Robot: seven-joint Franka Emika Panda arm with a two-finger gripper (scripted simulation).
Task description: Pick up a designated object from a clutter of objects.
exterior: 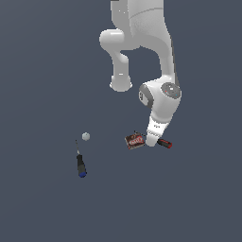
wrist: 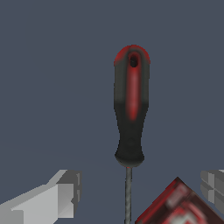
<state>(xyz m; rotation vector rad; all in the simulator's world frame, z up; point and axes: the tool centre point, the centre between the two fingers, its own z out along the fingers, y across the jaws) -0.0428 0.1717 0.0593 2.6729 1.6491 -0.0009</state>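
Note:
The designated object, a screwdriver with a black-and-red handle (wrist: 131, 109), lies on the dark floor, its red end pointing away from its thin shaft (wrist: 128, 192). My gripper (wrist: 140, 192) is open and low, one finger (wrist: 65, 192) on each side of the shaft, neither touching it. The reddish-brown box (wrist: 183, 205) sits close to the other finger (wrist: 214, 186). In the exterior view the hand (exterior: 152, 136) hangs down over the shaft, between the box (exterior: 134, 141) and the red handle (exterior: 164, 143). The fingertips are hidden there.
A small grey-white ball (exterior: 85, 136) and a black screwdriver with a blue tip (exterior: 81, 165) lie apart towards the exterior view's left. The arm's base (exterior: 120, 84) stands behind the hand.

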